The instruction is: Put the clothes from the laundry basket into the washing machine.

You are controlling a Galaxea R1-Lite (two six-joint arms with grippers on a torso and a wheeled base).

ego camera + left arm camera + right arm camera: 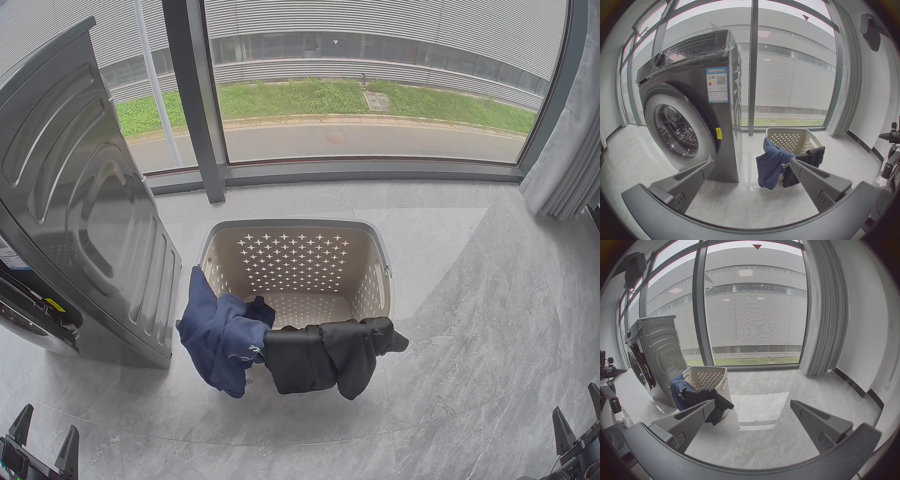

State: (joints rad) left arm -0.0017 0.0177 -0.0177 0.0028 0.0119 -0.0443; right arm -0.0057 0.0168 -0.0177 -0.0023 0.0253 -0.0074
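Grey stone floor point(450, 325), window wall point(375, 94) behind; viewed as from the robot's head.

State, near to far:
- Left gripper point(49, 422) at 7 o'clock, low, fingers spread, holding nothing.
- Right gripper point(575, 403) at 5 o'clock, fingers also spread, nothing between them.
- Both are well apart from the laundry.
- Blue garment point(219, 340) and black garment point(325, 359) are draped over the near rim of the laundry basket point(294, 224) at 12 o'clock. They touch where they meet.
- Washing machine point(81, 206) at 10 o'clock, just beside the basket. Its round port point(676, 131) faces away from the basket. I cannot tell for certain whether its door is clear.

Risks (judgement):
- Most of each garment hangs outside the rim, so a light nudge could slide it onto the floor.
- The basket looks light. A sideways pull on cloth caught on the rim may drag or tip it.
- Because the two garments touch, lifting one may carry the other part way and drop it.
- A garment must go round the machine's corner, so loose cloth could snag there or on the port's edge.

Counts, near to far:
- grippers: 2
- garments: 2 (1 blue, 1 black)
- baskets: 1
- washing machines: 1
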